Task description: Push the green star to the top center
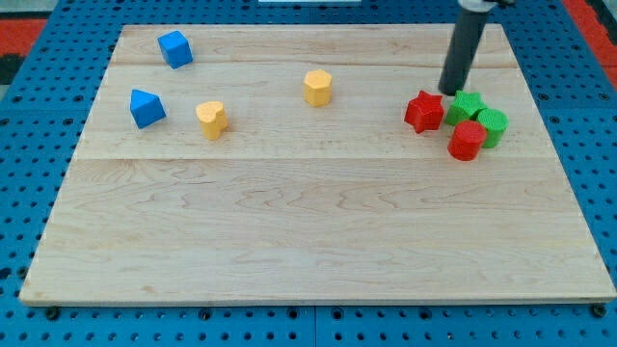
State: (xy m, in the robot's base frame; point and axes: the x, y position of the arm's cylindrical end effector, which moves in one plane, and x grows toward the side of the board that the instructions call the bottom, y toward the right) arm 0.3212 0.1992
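Green star (466,105) at view's right, upper half of tabletop (308,231), in tight cluster: red star (424,111) just left, green cylinder (493,126) lower right, red cylinder (467,141) below, touching. My tip (450,92) just above-left of green star, between both stars. Tool is bare rod, holds nothing. Two blue blocks (174,48) (147,108), yellow heart (212,119), yellow block (317,87) well apart, left.

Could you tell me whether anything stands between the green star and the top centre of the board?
Yes: the red star sits just to the view's left of the green star, on the line toward the top centre. My tip stands just above the gap between them. The yellow block lies farther along.
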